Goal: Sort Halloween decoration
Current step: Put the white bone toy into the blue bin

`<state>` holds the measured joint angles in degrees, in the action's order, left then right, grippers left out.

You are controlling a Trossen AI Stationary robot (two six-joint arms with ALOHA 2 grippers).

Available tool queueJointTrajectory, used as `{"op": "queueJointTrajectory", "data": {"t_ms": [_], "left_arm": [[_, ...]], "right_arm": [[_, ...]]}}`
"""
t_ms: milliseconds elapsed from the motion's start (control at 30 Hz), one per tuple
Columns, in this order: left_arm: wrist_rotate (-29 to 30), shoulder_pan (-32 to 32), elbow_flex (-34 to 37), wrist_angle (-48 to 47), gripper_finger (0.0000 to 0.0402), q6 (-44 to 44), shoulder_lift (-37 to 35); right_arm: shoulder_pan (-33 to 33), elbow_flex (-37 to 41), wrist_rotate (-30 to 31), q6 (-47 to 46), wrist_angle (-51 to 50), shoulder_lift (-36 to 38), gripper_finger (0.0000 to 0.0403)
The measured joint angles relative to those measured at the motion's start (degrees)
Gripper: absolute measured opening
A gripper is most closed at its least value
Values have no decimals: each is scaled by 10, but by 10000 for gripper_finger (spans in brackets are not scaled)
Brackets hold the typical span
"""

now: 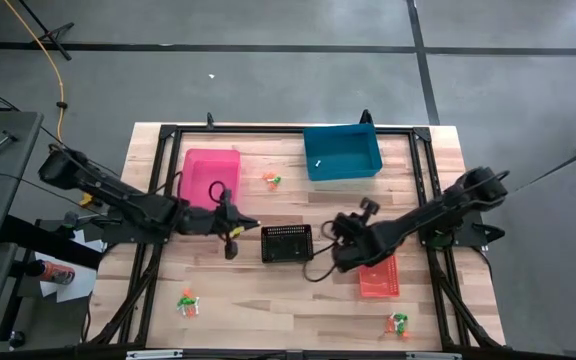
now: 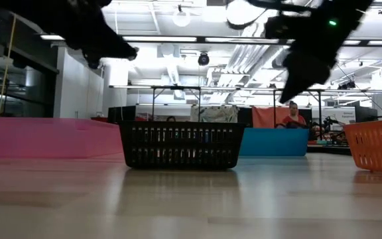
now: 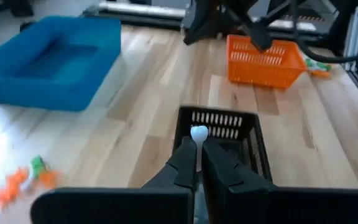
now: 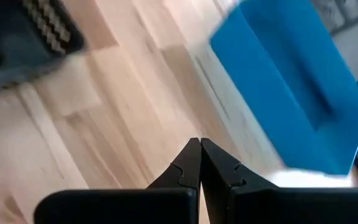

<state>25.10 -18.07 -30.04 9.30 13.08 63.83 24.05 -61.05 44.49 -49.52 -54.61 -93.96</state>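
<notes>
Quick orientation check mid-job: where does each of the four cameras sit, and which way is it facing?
High: overhead, straight down on the table; both arms show.
Low: at tabletop height, facing the black basket; arms overhead.
Left wrist: behind the left pincer, shut on a white trinket, facing the black basket.
Right wrist: behind the shut right pincer, facing the blue bin.
Shared: all four show the black basket and blue bin.

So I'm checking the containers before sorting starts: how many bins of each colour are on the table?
Pink plastic bin: 1
Blue plastic bin: 1
Black slotted basket: 1
Orange-red slotted basket: 1
Total: 4
</notes>
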Motion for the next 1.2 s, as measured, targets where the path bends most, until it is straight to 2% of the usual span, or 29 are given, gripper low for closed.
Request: {"op": "queueJointTrajectory", "data": {"t_ms": [200,367,500,800,967,1200], "left_arm": [[-57,33,0,61,0,-56,0],[-64,40,0,82,0,-84,0],[-64,40,0,87,0,-88,0],[-64,40,0,83,0,-97,0],[-64,55,0,81,0,-151,0],[-62,134,0,82,0,-196,-2]], "right_arm": [[16,128,-13,-70,118,124,0],[18,207,-27,-35,284,198,0],[13,246,-31,-7,377,213,0],[-20,268,-31,8,443,213,0],[-63,268,-30,123,511,213,0],[-140,268,-25,310,613,213,0]]}}
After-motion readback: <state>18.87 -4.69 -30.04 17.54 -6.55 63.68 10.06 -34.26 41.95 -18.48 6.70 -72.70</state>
